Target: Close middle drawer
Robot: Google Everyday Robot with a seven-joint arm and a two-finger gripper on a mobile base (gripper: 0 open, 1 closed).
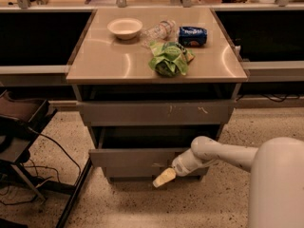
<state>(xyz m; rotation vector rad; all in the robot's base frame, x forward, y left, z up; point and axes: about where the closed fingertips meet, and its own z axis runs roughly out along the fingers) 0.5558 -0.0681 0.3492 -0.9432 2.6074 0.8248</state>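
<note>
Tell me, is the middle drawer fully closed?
No, the middle drawer stands pulled out, its inside showing, with the gripper at its front panel.

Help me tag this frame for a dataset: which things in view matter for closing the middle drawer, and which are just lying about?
Part of the job: the wide, shallow grey-beige metal middle drawer, pulled out; the pale-tipped gripper at its front panel.
Lying about, on the beige cabinet top: round white bowl; clear plastic bottle; blue can; crumpled green bag.
</note>
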